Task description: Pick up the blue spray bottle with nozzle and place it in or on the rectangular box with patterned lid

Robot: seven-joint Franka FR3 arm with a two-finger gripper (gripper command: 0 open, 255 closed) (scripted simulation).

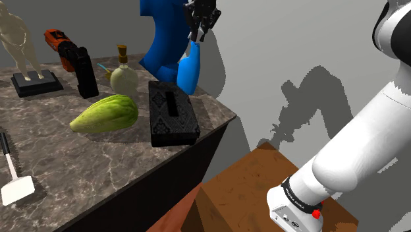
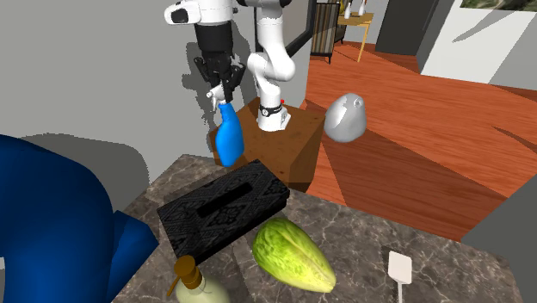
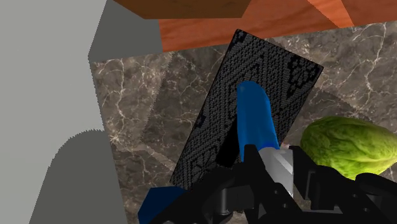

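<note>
My black gripper (image 1: pixel 199 23) is shut on the nozzle end of the blue spray bottle (image 1: pixel 189 70), which hangs body-down in the air. In the second exterior view the gripper (image 2: pixel 220 77) holds the bottle (image 2: pixel 228 139) just above the far end of the black rectangular box with a patterned, slotted lid (image 2: pixel 225 209). Seen along the gripper (image 3: pixel 280 175), the blue bottle (image 3: pixel 256 119) lies over the box lid (image 3: pixel 222 121). The box (image 1: pixel 172 113) rests flat near the marble counter's edge.
A green wrinkled fruit (image 1: pixel 105 113) lies beside the box. A large blue object (image 1: pixel 160 41), a corked bottle (image 1: pixel 123 76), a black-and-orange tool (image 1: pixel 74 60), a pale statue (image 1: pixel 21 49) and a white spatula (image 1: pixel 13 181) share the counter (image 1: pixel 99 165). The brown stand (image 1: pixel 260 191) is beyond its edge.
</note>
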